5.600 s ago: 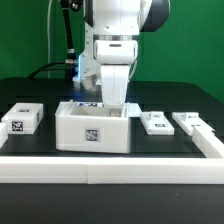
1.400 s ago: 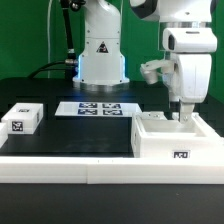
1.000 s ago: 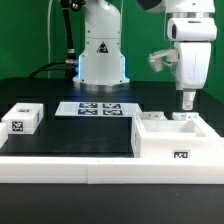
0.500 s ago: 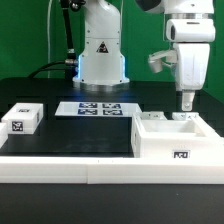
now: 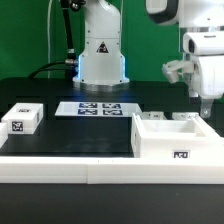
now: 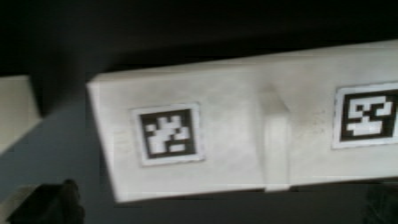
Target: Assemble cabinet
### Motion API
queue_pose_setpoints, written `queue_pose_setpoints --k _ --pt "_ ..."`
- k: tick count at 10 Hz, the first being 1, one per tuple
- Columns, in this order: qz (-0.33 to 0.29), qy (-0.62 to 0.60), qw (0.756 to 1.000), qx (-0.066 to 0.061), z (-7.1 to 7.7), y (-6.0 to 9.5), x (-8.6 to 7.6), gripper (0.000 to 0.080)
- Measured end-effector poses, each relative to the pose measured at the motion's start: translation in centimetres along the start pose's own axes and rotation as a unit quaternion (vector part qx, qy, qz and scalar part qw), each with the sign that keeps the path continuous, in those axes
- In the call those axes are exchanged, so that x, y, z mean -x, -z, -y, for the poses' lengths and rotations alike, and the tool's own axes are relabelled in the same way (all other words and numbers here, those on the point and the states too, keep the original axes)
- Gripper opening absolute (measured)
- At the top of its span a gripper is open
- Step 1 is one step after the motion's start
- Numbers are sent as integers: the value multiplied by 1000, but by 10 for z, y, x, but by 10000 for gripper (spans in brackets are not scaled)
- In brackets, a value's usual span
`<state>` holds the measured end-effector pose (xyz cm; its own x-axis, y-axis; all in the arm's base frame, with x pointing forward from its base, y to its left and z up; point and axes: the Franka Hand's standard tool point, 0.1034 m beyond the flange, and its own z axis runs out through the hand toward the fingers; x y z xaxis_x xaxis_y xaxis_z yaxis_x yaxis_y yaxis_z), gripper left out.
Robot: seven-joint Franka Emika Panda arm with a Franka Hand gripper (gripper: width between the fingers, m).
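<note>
The white cabinet body sits open side up in the front corner at the exterior view's right, against the white rail. My gripper hangs above and just behind its right end, over small white panels lying behind the body. It holds nothing. In the wrist view a white panel with two square marker tags fills the frame. One dark finger shows at the frame's edge, far from the middle, so the jaws stand apart.
A small white tagged block lies at the exterior view's left. The marker board lies in front of the robot base. A white rail runs along the front and the right side.
The cabinet body went from the table's middle to the right front corner. My gripper then rose out of it and has now shifted further to the exterior view's right.
</note>
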<state>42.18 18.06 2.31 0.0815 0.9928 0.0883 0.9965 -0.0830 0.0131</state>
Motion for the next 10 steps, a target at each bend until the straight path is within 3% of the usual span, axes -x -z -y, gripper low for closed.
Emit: queue_pose_setpoints --k 4,6,7,8,9,10 --pt "0 -9 1000 -7 3 -8 3 797" --pt "0 -11 1000 -9 4 -9 4 540" --pt "0 -11 1000 -10 5 -11 4 540" --pt "1 -12 1000 -12 6 -12 5 327" --pt "1 -13 1000 -13 7 -13 6 327" --pt "1 -13 1000 -13 7 -13 6 114"
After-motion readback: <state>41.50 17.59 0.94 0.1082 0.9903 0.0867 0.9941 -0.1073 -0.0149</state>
